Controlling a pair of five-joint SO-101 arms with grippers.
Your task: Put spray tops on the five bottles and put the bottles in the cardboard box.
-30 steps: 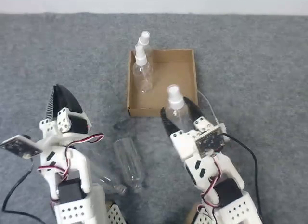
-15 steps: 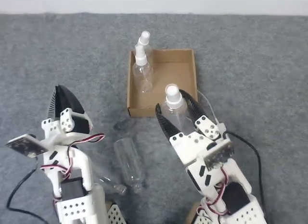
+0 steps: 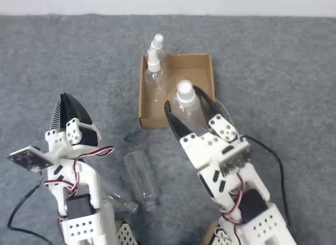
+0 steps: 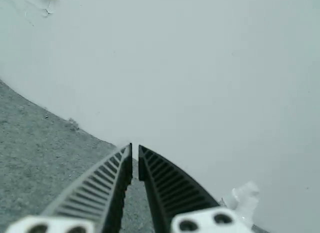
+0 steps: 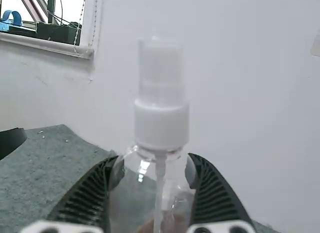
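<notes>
My right gripper [image 3: 182, 100] is shut on a clear bottle with a white spray top [image 3: 185, 92], held upright above the near edge of the cardboard box [image 3: 202, 77]. The right wrist view shows that bottle [image 5: 161, 123] upright between the black fingers [image 5: 90, 193]. Two capped bottles [image 3: 155, 77] stand at the box's far left side. Two uncapped bottles lie on the carpet, one [image 3: 140, 176] in the middle and one [image 3: 119, 202] by the left arm's base. My left gripper [image 3: 67, 104] is shut on nothing and raised at the left; its tips [image 4: 134, 149] meet.
Grey carpet covers the table, with a white wall behind. A small clear item [image 3: 132, 135] lies just in front of the box. A spray top [image 4: 245, 195] shows beyond the left gripper's fingers. Open carpet lies right of the box.
My right gripper has lifted the capped bottle higher, with hardly any sideways or forward movement. The left arm shifted only slightly.
</notes>
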